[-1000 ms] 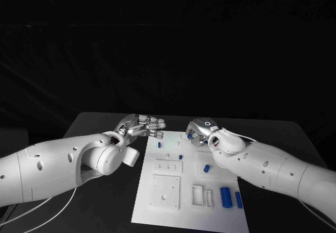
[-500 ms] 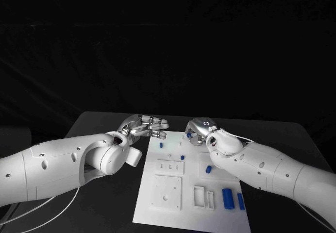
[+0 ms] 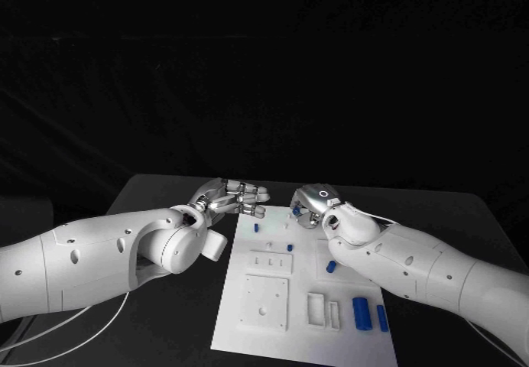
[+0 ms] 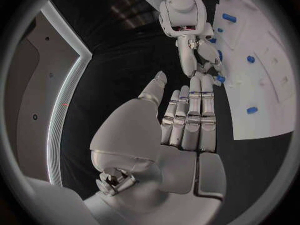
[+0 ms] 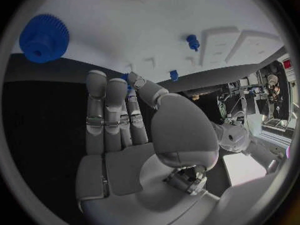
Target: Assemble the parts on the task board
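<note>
White task board [image 3: 264, 306] carries blue parts [image 3: 361, 311]; left hand's fingers seemingly spread, holding nothing, right hand's closed on a small blue part.

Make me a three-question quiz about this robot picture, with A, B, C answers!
1. Where is the left hand?
A) over the black table, beside the task board's far end
B) on the board's near edge
C) under the table

2. What colour are some of the parts?
A) red
B) blue
C) green

3. The left hand is:
A) gripping a part
B) open and empty
C) a fist

Answers: A, the head view shows it there; B, some parts look blue; B, its fingers lie straight with nothing in them.
</note>
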`<action>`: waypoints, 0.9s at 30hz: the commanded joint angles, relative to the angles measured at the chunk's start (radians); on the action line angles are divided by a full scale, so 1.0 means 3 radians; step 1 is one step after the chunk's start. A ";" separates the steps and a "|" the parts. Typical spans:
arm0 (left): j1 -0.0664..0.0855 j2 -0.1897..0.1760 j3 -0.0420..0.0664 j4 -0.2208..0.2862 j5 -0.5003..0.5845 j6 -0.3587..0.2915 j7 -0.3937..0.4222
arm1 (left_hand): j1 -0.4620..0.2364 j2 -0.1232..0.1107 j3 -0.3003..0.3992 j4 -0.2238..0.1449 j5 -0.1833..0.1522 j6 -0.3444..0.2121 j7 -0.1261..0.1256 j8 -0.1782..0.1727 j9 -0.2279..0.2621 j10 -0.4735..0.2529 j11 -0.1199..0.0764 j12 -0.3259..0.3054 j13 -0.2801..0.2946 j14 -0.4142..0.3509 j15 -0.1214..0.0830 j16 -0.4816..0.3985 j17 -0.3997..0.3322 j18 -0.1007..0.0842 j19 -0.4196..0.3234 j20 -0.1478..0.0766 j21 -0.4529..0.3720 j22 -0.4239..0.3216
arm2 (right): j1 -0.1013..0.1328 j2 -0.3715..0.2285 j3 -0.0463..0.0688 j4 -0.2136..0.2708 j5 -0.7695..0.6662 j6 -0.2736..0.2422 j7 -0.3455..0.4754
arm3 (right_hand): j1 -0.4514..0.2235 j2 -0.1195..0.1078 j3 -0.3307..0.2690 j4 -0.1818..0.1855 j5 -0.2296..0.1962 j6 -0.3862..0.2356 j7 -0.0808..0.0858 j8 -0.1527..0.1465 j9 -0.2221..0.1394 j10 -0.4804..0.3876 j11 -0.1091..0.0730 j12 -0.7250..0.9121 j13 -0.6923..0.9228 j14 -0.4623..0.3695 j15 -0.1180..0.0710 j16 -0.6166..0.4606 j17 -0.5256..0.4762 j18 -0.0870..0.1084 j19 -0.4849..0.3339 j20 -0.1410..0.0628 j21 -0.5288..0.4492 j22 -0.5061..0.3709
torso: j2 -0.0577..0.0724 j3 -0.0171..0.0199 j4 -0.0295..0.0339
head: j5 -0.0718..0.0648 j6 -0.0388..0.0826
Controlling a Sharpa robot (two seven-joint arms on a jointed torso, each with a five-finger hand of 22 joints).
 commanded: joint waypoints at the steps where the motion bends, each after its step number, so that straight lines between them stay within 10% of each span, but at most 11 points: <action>1: 0.0011 0.0007 0.0003 0.0012 -0.0014 0.0035 0.0018 | -0.0002 0.0016 0.0001 -0.0010 -0.0007 -0.0004 -0.0004 -0.0009 0.0006 -0.0025 -0.0009 -0.0011 0.0005 -0.0007 0.0002 -0.0014 -0.0005 -0.0009 0.0009 0.0004 -0.0011 -0.0003 | 0.0001 0.0012 0.0002 0.0014 -0.0059 -0.0078 -0.0033 | 0.0003 0.0029 0.0017 0.0002 0.0001 0.0018 -0.0004 0.0008 0.0004 0.0118 -0.0097 0.0003 0.0006 -0.0002 -0.0024 -0.0011 -0.0001 0.0039 0.0028 0.0001 -0.0009 0.0003 | 0.0009 -0.0001 0.0003 | 0.0000 0.0004; 27: 0.0046 0.0032 0.0002 0.0021 -0.0014 0.0029 0.0014 | 0.0000 0.0010 0.0000 -0.0009 -0.0007 -0.0005 -0.0004 -0.0010 0.0005 -0.0024 -0.0009 -0.0011 0.0005 -0.0005 0.0001 -0.0011 -0.0004 -0.0009 0.0007 0.0003 -0.0003 -0.0007 | 0.0000 0.0091 0.0002 -0.0072 -0.0055 -0.0041 -0.0016 | 0.0003 0.0026 0.0023 0.0000 0.0006 0.0017 -0.0004 0.0008 0.0003 0.0116 -0.0096 0.0002 0.0005 -0.0003 -0.0024 -0.0013 -0.0002 0.0040 0.0066 0.0001 -0.0125 0.0111 | 0.0015 -0.0004 0.0001 | 0.0045 -0.0018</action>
